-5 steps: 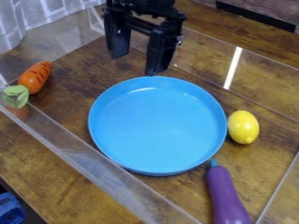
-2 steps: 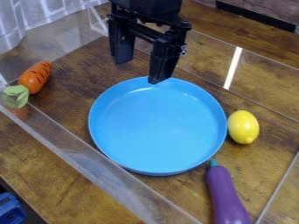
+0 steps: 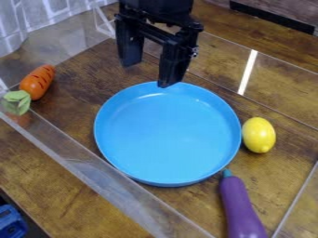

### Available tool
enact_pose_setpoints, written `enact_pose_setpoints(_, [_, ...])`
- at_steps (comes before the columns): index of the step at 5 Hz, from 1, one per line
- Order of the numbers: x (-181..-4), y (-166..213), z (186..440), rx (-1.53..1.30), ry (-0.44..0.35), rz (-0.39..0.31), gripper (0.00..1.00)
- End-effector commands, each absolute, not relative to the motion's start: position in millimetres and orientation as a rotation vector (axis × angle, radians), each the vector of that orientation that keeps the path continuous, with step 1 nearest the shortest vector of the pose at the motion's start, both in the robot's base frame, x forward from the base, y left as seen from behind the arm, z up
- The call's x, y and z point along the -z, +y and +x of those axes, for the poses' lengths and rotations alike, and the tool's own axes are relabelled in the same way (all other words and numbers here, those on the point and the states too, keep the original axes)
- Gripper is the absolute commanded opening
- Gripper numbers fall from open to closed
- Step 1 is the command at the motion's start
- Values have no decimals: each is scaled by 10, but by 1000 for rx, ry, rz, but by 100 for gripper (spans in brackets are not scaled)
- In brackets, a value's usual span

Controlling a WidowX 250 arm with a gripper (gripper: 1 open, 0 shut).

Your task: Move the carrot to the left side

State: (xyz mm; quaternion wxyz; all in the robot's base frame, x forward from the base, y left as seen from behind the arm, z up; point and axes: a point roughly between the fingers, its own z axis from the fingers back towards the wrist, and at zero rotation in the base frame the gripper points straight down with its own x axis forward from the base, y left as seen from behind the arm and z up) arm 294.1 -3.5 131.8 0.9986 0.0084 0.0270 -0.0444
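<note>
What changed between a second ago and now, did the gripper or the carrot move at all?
The gripper, open and empty, shifted slightly toward the right and nearer the blue plate's far rim; it has barely moved since. It took hold of nothing. The carrot, lemon and eggplant stayed put.

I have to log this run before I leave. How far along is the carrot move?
The carrot already lies at the table's left edge, with its own green leafy top and well clear of the blue plate. Nothing is in hand: the tool hangs open and empty above the plate's far rim. If that spot counts as left, little seems to remain.
</note>
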Motion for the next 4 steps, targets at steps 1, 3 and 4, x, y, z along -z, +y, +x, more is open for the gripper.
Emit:
enact_pose_setpoints(1, [-1462,11,3047,81,-9,24,100])
enact_pose_setpoints(3, [-1441,56,3065,72,-6,26,100])
enact_pose_setpoints(4, [-1443,81,3070,67,-4,30,100])
